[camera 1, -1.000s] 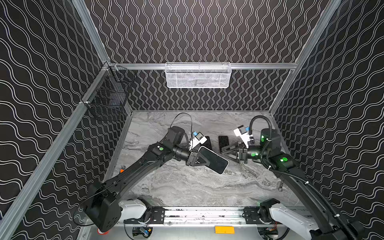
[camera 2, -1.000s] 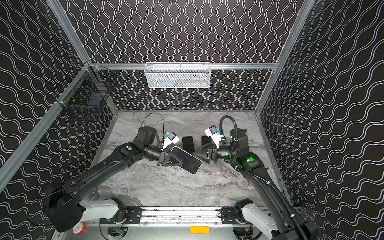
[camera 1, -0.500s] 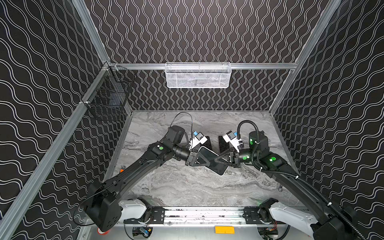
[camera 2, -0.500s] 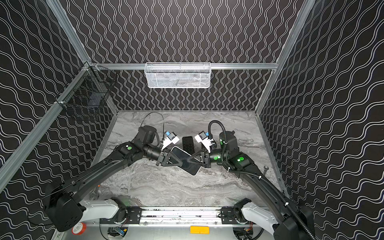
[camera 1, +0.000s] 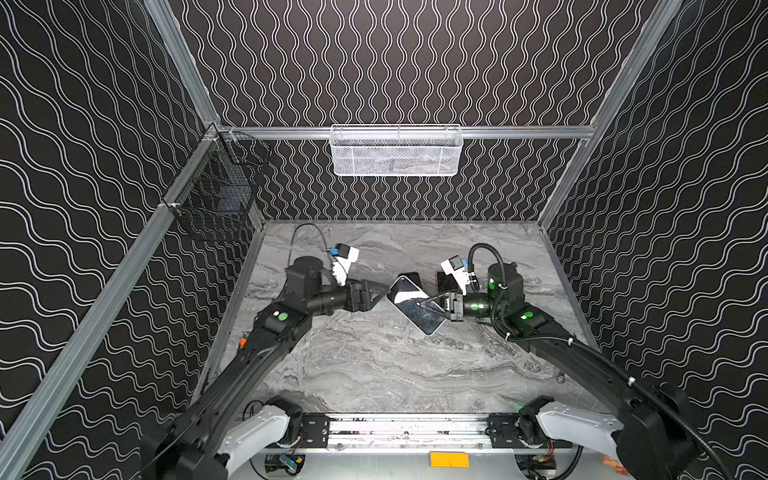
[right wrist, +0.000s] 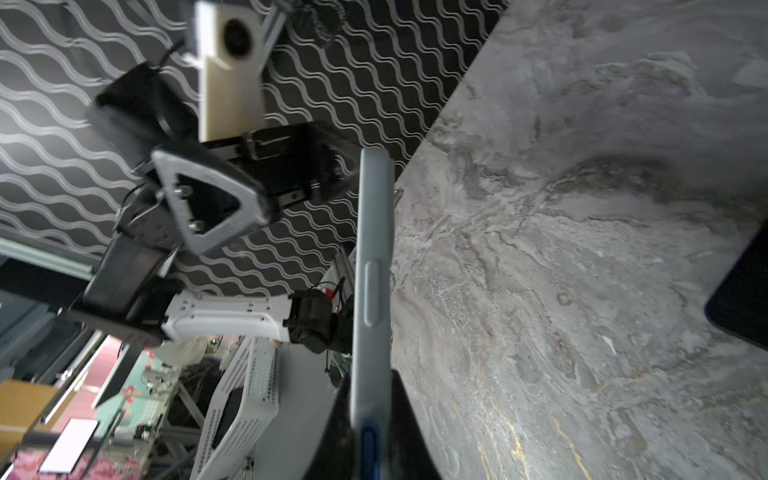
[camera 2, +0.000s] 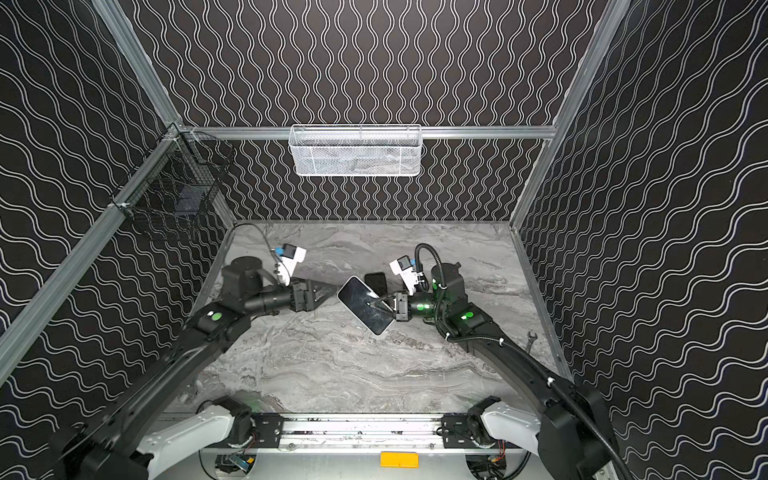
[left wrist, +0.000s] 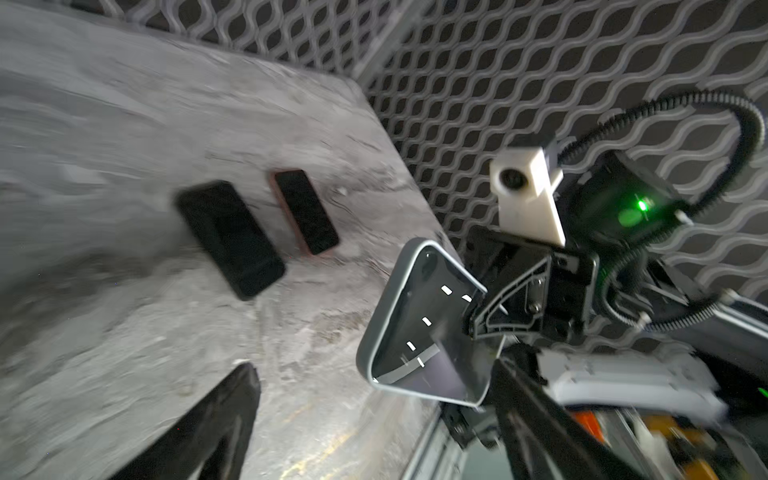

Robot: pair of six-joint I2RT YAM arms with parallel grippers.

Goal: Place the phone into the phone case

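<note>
Judging by mid-frame, you're partway. Your right gripper [camera 1: 428,302] pinches the case [camera 1: 419,322] tilted above the marbled table [camera 1: 374,365]. It has a soft grey rim, a moulded side button and a glossy inner face. Your left gripper [camera 1: 380,294] gapes empty just left of it. Beyond, the flat black phone [left wrist: 230,239] and a red-edged slab [left wrist: 305,212] lie side by side, nothing fitted yet.

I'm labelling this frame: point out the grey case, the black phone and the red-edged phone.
grey case [left wrist: 419,332], left wrist view, middle of its glossy face.
black phone [left wrist: 230,240], left wrist view, middle of its face.
red-edged phone [left wrist: 305,212], left wrist view, middle of its face.
</note>
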